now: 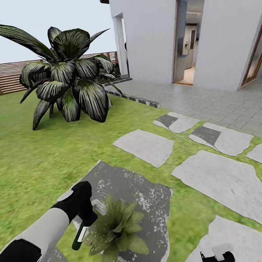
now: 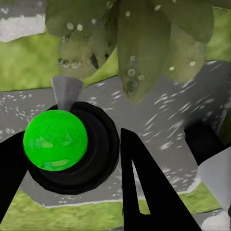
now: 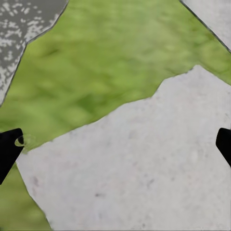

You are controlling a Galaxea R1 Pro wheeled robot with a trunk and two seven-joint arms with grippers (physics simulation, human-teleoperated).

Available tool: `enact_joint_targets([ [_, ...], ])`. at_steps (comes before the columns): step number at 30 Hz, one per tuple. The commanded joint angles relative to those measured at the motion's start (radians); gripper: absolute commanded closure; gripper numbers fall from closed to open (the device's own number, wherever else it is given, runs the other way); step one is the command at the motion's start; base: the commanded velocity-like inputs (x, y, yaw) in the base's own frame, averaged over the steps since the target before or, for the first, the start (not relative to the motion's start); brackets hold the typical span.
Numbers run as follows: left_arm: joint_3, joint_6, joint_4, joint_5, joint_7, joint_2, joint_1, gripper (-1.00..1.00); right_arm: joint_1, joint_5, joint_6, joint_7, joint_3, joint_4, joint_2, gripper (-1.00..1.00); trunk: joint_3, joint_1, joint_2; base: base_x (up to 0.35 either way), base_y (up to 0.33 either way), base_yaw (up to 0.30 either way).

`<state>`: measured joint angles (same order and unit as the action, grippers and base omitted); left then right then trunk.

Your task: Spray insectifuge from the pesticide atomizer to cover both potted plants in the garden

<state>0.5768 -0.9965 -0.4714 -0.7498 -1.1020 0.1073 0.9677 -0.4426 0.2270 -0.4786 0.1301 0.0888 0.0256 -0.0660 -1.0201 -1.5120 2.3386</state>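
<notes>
Readable text: none in any view.
Atomizer (image 1: 80, 236) label: a white strip on the dark green bottle — blank at this size, no letters or numbers to be made out.
House wall (image 1: 150, 29): plain, no sign or number.
Fence (image 1: 0, 78): bare slats, no writing.
Stones (image 1: 224, 182): white speckles on the darker one only — no marks that read as text.

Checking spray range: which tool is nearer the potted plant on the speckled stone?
Left. The left tool holds the pesticide atomizer right beside the potted plant, nearly touching its leaves. The right tool hangs open over a pale stepping stone, across a grass strip.
</notes>
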Motion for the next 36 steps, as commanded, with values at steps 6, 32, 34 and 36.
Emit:
enact_joint_targets([
  [6, 0.003, -0.005, -0.003, -0.009, -0.01, 0.001, 0.004, 1.0, -0.001, 0.011, -0.003, 0.003, 0.008, -0.001, 0.0, -1.0, -0.001, 0.0, 0.0, 0.002, -0.003, 0.224],
  [32, -0.006, -0.008, -0.004, -0.079, -0.011, -0.004, 0.005, 1.0, -0.001, 0.011, -0.003, 0.003, 0.008, -0.001, 0.0, -1.0, -0.001, 0.0, 0.0, 0.089, -0.195, 0.145],
  [34, -0.006, -0.008, -0.004, -0.079, -0.012, -0.005, 0.004, 1.0, -0.001, 0.011, -0.003, 0.003, 0.008, -0.001, 0.0, -1.0, -0.001, 0.0, 0.0, 0.019, -0.007, 0.003],
  [36, -0.008, -0.008, -0.003, -0.079, -0.014, -0.005, -0.002, 1.0, -0.001, 0.011, -0.003, 0.003, 0.008, -0.001, 0.0, -1.0, -0.001, 0.0, 0.0, 0.005, -0.002, 0.05],
])
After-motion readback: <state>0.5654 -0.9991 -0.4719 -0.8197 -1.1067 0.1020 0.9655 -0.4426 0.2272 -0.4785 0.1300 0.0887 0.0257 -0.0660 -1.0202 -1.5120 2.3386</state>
